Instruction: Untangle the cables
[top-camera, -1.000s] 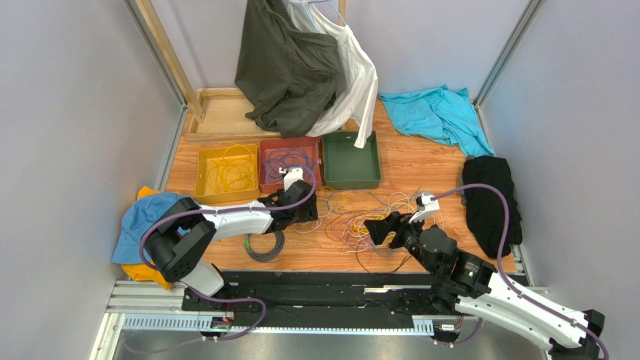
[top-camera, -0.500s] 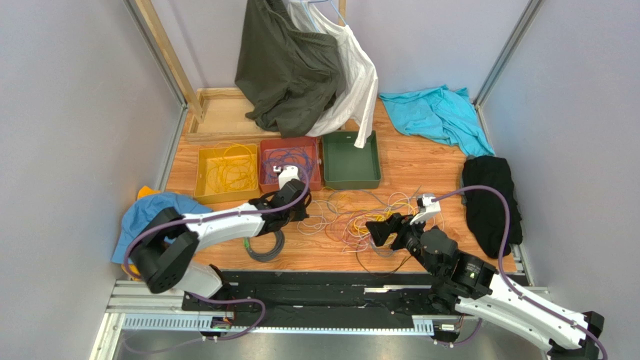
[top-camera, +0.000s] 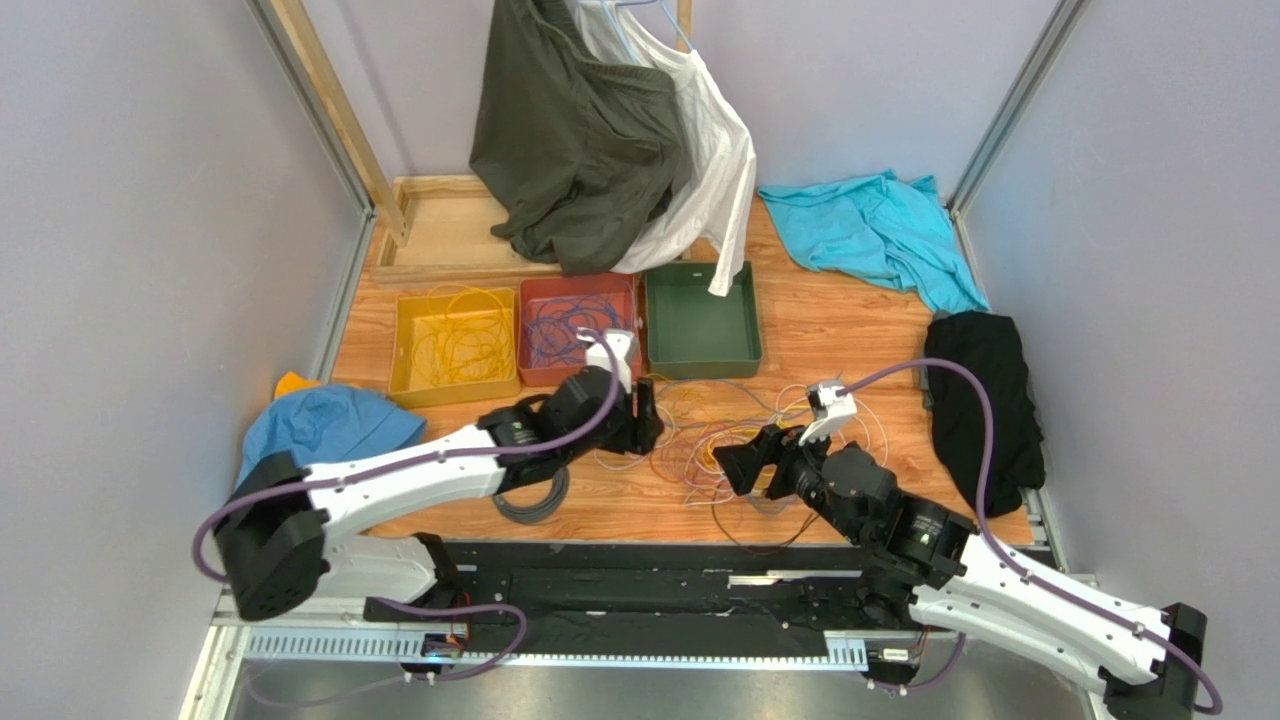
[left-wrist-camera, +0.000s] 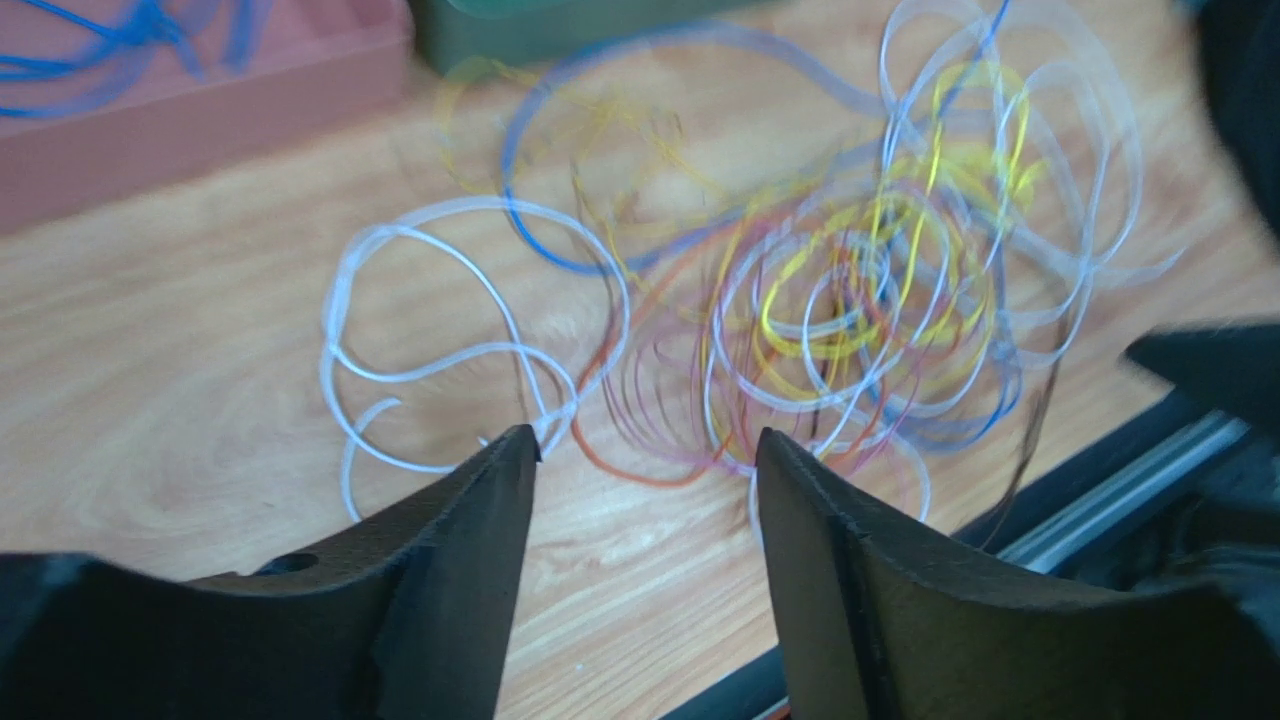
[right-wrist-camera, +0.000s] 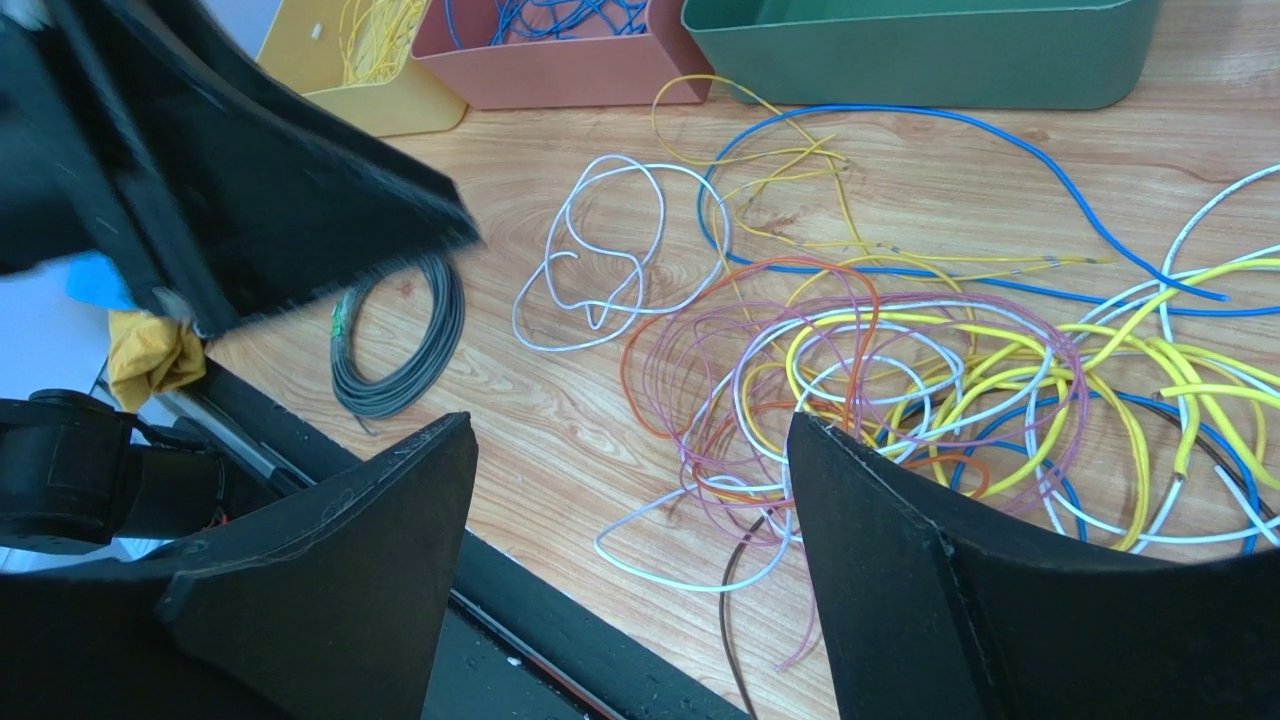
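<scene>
The cables (top-camera: 732, 425) lie in a loose tangle of yellow, white, purple, orange-red and blue strands on the wooden table. My left gripper (top-camera: 643, 417) hovers just left of the tangle, open, with nothing between its fingers. In the left wrist view the gripper (left-wrist-camera: 643, 438) points at the cables (left-wrist-camera: 857, 300), with a white loop (left-wrist-camera: 451, 330) lying apart to the left. My right gripper (top-camera: 736, 462) stands at the tangle's near edge, wide open and empty. In the right wrist view the gripper (right-wrist-camera: 631, 428) frames the cables (right-wrist-camera: 902, 375) and a dark strand trailing toward the table edge.
A yellow bin (top-camera: 406, 353), a red bin (top-camera: 534, 360) and a green bin (top-camera: 700, 360) stand behind the tangle. A grey coil (top-camera: 529, 495) lies by the left arm. A blue cloth (top-camera: 308, 435), a black cloth (top-camera: 977, 398) and a teal cloth (top-camera: 872, 225) lie around. A black rail (top-camera: 646, 563) lines the near edge.
My left gripper has risen and shifted slightly right, still in front of the red bin. The right gripper has crept slightly left and stays open.
</scene>
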